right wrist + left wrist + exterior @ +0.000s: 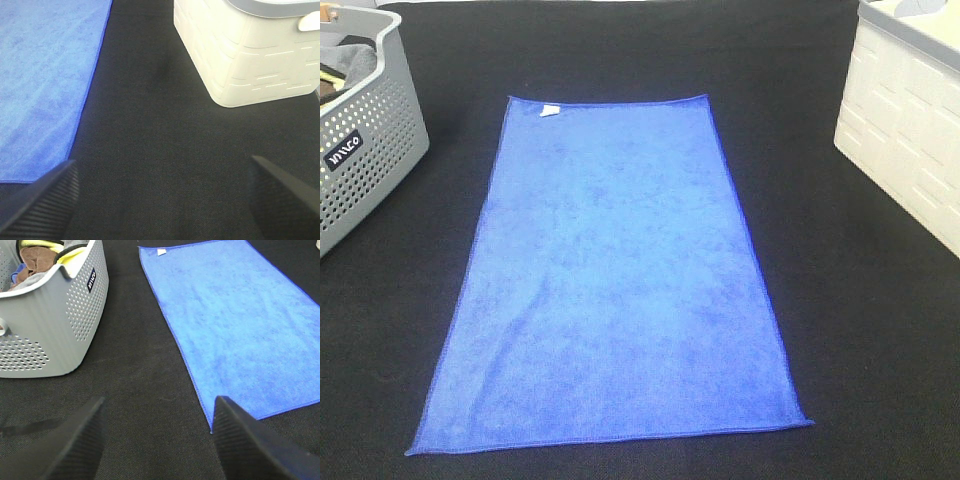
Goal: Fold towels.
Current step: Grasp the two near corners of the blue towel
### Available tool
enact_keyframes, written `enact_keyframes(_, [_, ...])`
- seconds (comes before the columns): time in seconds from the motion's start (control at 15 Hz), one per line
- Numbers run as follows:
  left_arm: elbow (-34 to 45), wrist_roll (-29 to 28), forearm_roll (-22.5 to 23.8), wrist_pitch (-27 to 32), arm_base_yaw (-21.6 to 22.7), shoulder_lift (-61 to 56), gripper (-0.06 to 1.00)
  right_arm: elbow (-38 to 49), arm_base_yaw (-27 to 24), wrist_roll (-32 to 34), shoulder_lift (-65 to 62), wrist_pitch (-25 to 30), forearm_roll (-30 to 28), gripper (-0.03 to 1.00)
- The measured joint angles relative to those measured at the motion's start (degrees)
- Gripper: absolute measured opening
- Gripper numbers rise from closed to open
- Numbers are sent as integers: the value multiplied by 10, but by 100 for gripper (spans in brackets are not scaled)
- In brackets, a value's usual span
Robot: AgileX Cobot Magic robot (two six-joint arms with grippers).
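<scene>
Both grippers hang over the black table point(865, 340) with jaws spread wide and nothing between them: the left gripper point(160, 440) just beside the towel's near left corner, the right gripper point(165, 200) off its right edge. The blue towel point(610, 280) lies flat and unfolded mid-table, its white tag point(549, 109) at the far edge. Farther back, a grey basket point(370, 160) holding cloths stands left and a white crate point(910, 130) right.

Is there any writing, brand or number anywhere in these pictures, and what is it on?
Roughly "NYACO", blurred, so unsure: dark label on the grey basket.
White tag on the blue towel: too small to read.
No other writing shows.
</scene>
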Motion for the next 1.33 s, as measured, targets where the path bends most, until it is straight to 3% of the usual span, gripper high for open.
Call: enact_keyframes(1.33, [0, 0, 0, 0, 0, 0, 60, 0, 0, 0, 0, 0, 0, 85])
